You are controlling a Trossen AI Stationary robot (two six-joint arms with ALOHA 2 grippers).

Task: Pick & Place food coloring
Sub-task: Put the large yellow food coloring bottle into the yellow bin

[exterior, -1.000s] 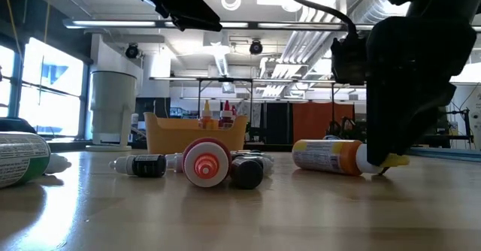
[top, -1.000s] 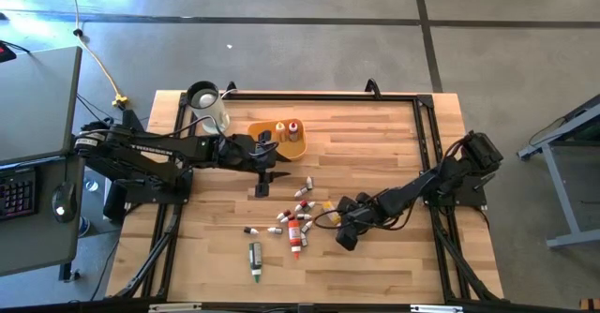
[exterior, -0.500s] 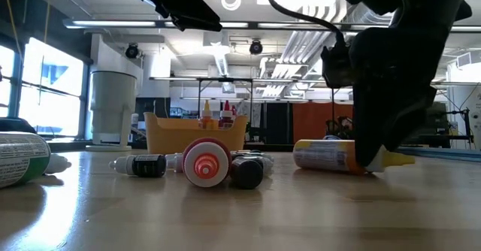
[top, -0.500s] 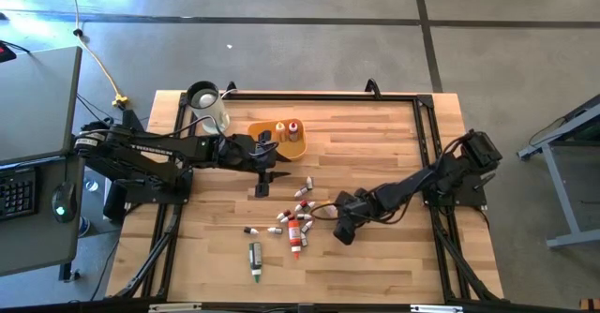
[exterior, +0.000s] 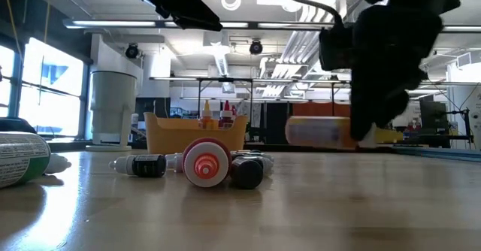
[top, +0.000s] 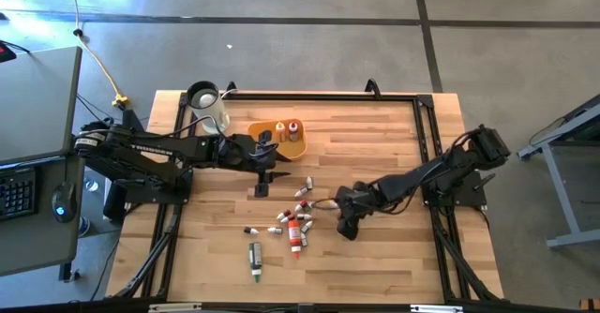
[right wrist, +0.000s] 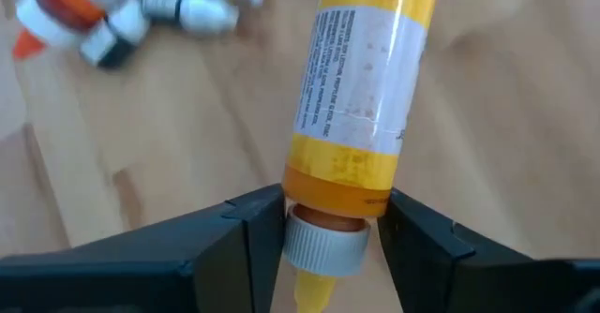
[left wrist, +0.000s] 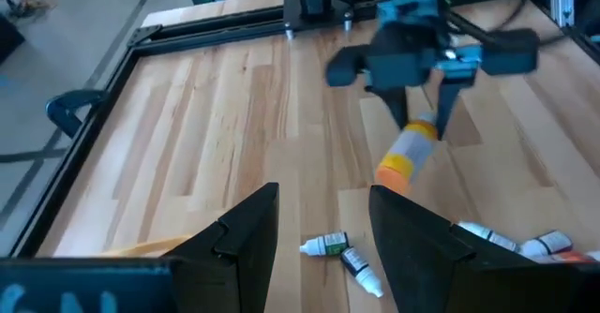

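Observation:
The food coloring lies as a heap of small bottles and tubes (top: 294,217) at mid-table, with a green tube (top: 255,258) nearer the front. Two more bottles (top: 287,126) stand in the yellow-orange tray (top: 277,142). My right gripper (right wrist: 328,233) is shut on a yellow-orange tube (right wrist: 361,97), just right of the heap. The low view shows this tube (exterior: 323,131) above the tabletop. My left gripper (top: 262,182) hovers open beside the tray, above the wood, and its fingers frame the left wrist view (left wrist: 319,224). My right gripper pinches the yellow-orange tube at its pale cap collar (right wrist: 323,241), one finger on each side. The fingers come from above, pointing down. The tube is lifted clear of the table, and its labelled body slants away from the fingers.
A white jug (top: 208,107) stands at the far left corner, behind the tray. A black frame (top: 319,96) runs along the table's edges. Bare wood lies right of the heap and along the near edge. A desk with a keyboard and mouse (top: 62,201) stands left of the table.
My right gripper, shut on the yellow-orange tube, has risen and drawn a little toward the far edge. The tube lay on the wood a second ago and now hangs clear of it. The left arm has kept still.

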